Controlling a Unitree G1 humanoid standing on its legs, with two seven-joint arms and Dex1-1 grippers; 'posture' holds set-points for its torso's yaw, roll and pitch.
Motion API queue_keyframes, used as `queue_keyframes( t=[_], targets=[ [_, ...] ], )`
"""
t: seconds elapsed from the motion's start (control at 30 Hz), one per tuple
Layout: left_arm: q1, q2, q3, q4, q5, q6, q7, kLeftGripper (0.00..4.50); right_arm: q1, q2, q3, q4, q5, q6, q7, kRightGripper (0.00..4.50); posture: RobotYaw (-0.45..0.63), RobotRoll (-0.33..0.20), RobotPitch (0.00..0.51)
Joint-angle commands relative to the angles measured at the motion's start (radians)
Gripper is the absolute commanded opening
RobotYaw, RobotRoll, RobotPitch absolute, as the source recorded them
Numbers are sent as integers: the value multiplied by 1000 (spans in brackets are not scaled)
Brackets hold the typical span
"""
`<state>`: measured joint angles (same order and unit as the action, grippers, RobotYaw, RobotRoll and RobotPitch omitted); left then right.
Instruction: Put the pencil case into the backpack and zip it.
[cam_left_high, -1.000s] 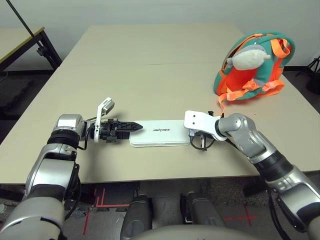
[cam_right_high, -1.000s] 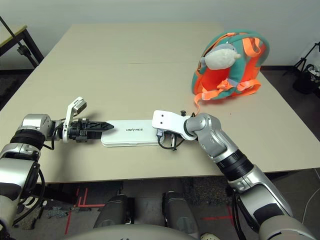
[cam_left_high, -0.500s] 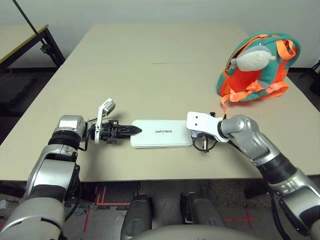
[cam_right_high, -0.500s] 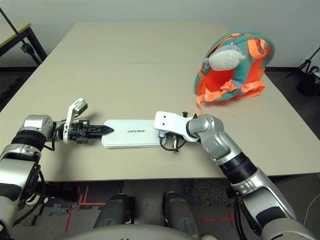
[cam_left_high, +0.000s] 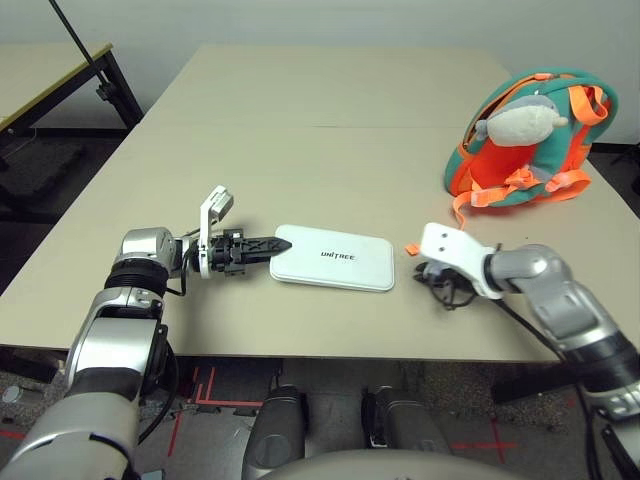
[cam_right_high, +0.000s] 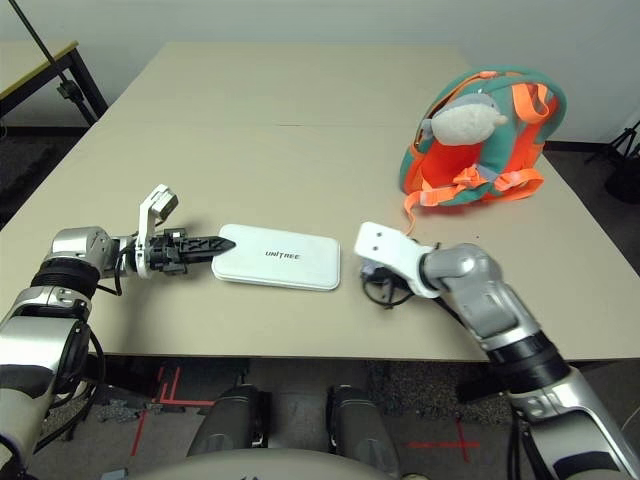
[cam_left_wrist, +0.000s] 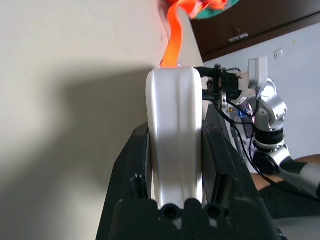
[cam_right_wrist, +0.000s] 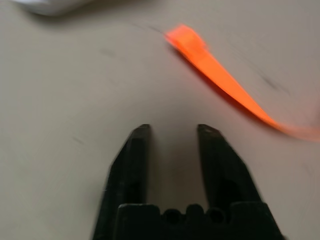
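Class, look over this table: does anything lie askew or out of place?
The pencil case is held slightly askew just above the table, its near end clamped in the left gripper. An orange strap trails loose from the backpack.

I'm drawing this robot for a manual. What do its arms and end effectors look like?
Both forearms are silver metal cylinders with black bands at the joints. The left end effector has two black fingers with toothed edges, and a small white camera bracket stands up behind it. The right end effector has two plain black fingers behind a white flat plate with two dark dots. Thin black cables loop at each wrist.
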<state>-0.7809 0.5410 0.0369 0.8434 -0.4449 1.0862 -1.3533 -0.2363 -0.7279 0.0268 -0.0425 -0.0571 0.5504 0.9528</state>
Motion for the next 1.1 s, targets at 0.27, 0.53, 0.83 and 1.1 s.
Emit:
queue_keyframes(
  t=[0.27,0.53,0.83,1.1],
  targets=[
    [10,-52,102,-160,-89,22,105,1332,72,-24,-288,112,117,10,-189,4500,83,0,54],
    [-2,-99,214,-237,-150,-27,215,1331,-28,58,-400,145,223,1,-330,4500,86,0,48],
    [35,-159,277,-420,-250,21,336,1331,-181,114,-488,300,300,-50,-492,4500,106,0,43],
    [62,-166,297,-469,-305,33,395,1331,-288,119,-487,478,321,-162,-534,4500,120,0,44]
  ],
)
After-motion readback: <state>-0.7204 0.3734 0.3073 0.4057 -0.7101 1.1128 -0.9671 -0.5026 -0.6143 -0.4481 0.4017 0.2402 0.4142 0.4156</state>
